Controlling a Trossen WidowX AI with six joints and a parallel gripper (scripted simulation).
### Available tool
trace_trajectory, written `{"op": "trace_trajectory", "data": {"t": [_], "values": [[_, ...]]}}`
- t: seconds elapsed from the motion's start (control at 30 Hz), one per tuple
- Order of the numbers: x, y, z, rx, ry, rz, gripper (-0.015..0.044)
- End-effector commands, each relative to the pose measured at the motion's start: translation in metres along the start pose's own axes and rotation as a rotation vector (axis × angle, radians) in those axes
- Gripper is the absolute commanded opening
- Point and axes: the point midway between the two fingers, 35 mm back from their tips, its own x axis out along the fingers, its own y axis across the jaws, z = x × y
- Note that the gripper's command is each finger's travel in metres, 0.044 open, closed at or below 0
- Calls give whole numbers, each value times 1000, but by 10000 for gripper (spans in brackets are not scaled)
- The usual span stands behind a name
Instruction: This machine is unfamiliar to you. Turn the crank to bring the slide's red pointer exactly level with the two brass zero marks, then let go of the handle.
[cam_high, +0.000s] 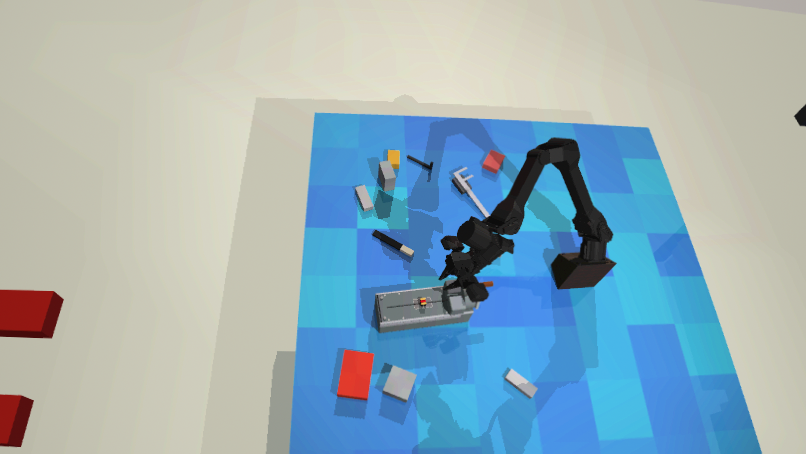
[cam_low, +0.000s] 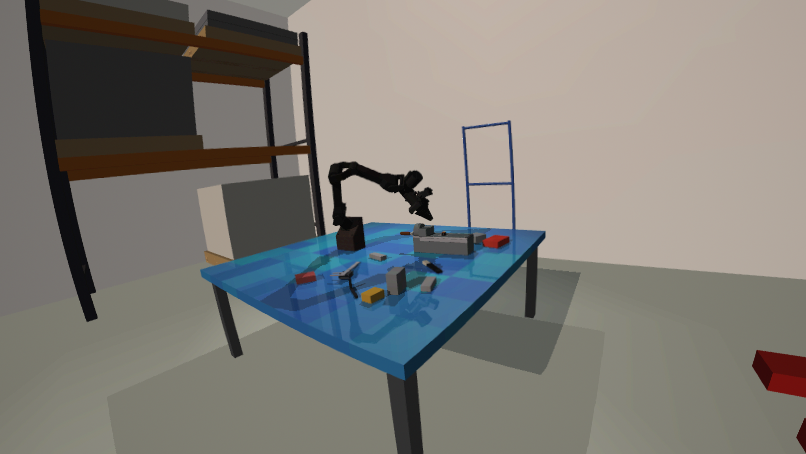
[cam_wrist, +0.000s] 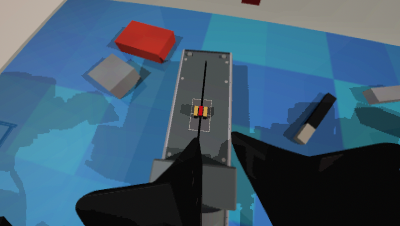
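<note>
The grey machine has a slotted top and a raised housing at its arm end. The slide's red pointer sits between two brass marks; in the wrist view it looks about level with them, but a tiny offset cannot be ruled out. The orange-brown crank handle sticks out beyond the housing, partly hidden by the arm in the top view. My gripper is partly open and empty, above the machine and apart from the handle.
A red block and a grey block lie beside the machine. A black tool with a cream end lies on its other side. A caliper and several small blocks lie farther off.
</note>
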Motion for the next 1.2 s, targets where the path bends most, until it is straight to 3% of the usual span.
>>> {"op": "trace_trajectory", "data": {"t": [0.0, 0.23, 0.3, 0.87, 1.17], "values": [[0, 0, 0, 0, 0, -1, 236], [0, 0, 0, 0, 0, -1, 420], [0, 0, 0, 0, 0, -1, 440], [0, 0, 0, 0, 0, -1, 0], [0, 0, 0, 0, 0, -1, 0]]}}
